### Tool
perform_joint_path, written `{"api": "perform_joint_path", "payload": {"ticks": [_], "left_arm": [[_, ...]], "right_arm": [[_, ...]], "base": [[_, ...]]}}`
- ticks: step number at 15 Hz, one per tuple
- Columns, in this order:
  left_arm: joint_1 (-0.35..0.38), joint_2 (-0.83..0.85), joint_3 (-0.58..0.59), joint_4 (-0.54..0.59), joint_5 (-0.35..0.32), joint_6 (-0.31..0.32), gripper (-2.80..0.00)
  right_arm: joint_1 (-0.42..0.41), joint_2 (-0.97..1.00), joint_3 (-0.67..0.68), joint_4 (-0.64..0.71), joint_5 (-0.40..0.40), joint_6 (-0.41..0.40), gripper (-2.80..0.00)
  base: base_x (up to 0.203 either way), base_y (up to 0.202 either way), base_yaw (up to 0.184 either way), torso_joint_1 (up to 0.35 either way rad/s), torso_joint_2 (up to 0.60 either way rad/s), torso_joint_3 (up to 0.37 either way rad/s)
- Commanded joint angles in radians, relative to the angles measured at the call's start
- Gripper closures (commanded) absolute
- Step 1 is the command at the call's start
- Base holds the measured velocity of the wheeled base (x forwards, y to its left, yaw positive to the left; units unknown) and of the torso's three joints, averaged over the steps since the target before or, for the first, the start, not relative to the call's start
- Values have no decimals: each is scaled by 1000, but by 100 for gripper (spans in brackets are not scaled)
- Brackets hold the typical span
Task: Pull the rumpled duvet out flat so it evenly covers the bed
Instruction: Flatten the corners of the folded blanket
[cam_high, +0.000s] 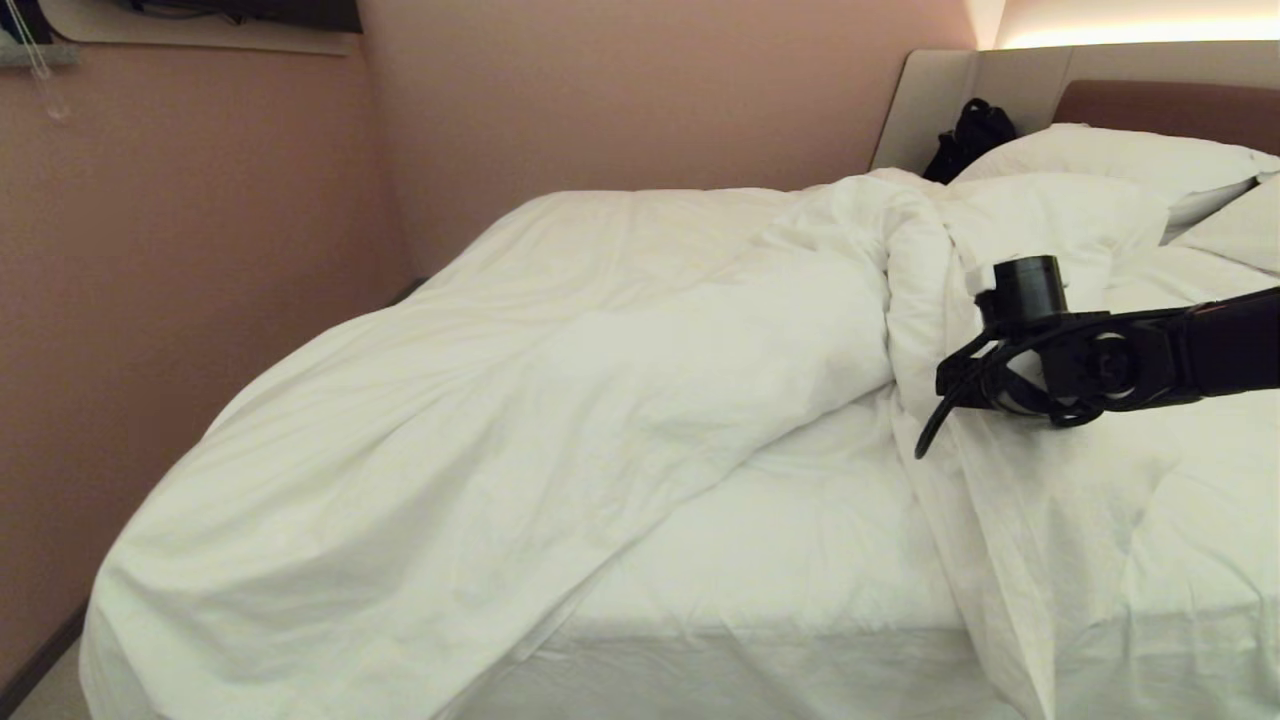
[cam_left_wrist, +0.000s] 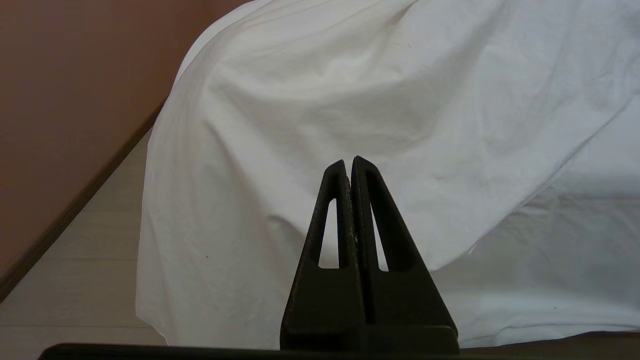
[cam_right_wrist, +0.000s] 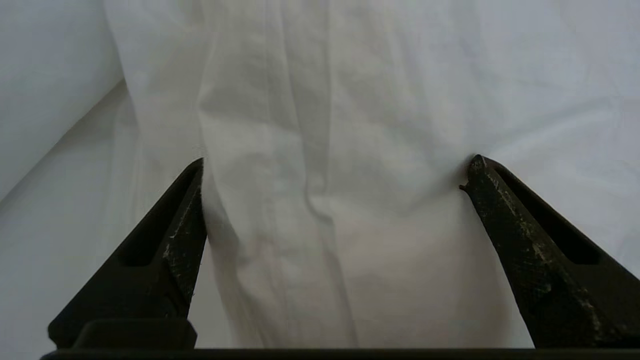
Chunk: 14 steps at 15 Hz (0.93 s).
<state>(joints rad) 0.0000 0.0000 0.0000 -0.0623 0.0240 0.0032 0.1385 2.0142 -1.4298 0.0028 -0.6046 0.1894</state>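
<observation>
The white duvet (cam_high: 500, 400) lies rumpled on the bed (cam_high: 800, 560). Most of it is bunched toward the left side and hangs over the near left corner. A thick twisted ridge runs from the pillows down to the near edge, and bare sheet shows in the middle. My right gripper (cam_high: 930, 415) reaches in from the right onto that ridge. In the right wrist view it (cam_right_wrist: 339, 162) is open wide, its tips pressing into the duvet (cam_right_wrist: 325, 100) on either side of a fold. My left gripper (cam_left_wrist: 350, 161) is shut and empty, low in front of the hanging duvet (cam_left_wrist: 350, 90).
White pillows (cam_high: 1120, 155) lie at the padded headboard (cam_high: 1160, 105), with a black bag (cam_high: 970, 135) beside them. A pink wall (cam_high: 200, 250) runs close along the bed's left side. Pale floor (cam_left_wrist: 75, 280) and a dark skirting board show by the left corner.
</observation>
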Motion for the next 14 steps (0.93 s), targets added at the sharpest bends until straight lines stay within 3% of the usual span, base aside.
{"api": "perform_joint_path", "payload": {"ticks": [1, 8, 9, 14], "left_arm": [[0, 0, 0, -1, 1, 0, 0], [0, 0, 0, -1, 1, 0, 0], [0, 0, 0, -1, 1, 0, 0], [0, 0, 0, -1, 1, 0, 0]], "right_arm": [[-1, 12, -3, 0, -47, 1, -280], [-7, 11, -4, 0, -57, -2, -280], [-7, 12, -4, 0, -57, -2, 0], [-11, 12, -9, 0, -57, -1, 0]], "base": [[0, 0, 0, 0, 0, 0], [0, 0, 0, 0, 0, 0], [0, 0, 0, 0, 0, 0], [0, 0, 0, 0, 0, 0]]}}
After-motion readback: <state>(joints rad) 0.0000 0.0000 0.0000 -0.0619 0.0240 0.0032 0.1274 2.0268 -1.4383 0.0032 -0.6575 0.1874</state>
